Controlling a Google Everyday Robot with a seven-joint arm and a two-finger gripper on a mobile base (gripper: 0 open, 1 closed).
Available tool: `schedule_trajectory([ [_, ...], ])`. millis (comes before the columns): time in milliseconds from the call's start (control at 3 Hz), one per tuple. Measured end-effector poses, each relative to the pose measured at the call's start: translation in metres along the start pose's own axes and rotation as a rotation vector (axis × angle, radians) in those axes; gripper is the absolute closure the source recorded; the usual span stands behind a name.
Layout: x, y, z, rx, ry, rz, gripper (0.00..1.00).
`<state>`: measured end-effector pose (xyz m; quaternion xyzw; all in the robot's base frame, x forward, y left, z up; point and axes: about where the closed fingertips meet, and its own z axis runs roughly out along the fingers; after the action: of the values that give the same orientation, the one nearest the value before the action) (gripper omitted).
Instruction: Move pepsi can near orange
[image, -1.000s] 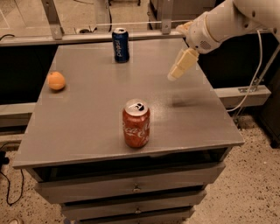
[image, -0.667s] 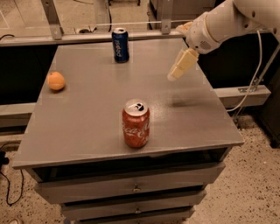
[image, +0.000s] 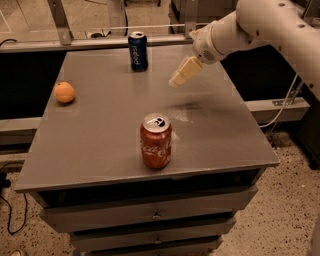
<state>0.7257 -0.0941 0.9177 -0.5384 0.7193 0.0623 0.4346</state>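
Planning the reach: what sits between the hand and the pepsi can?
Nothing: in the camera view, only bare table separates the hand, hovering over the table's far right, from the pepsi can.

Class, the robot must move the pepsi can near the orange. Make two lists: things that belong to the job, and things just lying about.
Belongs to the job:
pepsi can, far edge of the table
orange, left side
gripper, in the air right of the pepsi can

Just lying about:
red cola can, near the front
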Motion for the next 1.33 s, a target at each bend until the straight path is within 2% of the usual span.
schedule_trajectory([
  [333,-0.019,-0.025,0.048,0.098,-0.05,0.106,0.0],
  [667,-0.032,-0.044,0.08,0.158,-0.116,0.18,0.0],
  [1000,-0.043,-0.06,0.108,0.184,-0.204,0.239,0.0],
  [1333,-0.057,-0.074,0.131,0.182,-0.298,0.293,0.0],
])
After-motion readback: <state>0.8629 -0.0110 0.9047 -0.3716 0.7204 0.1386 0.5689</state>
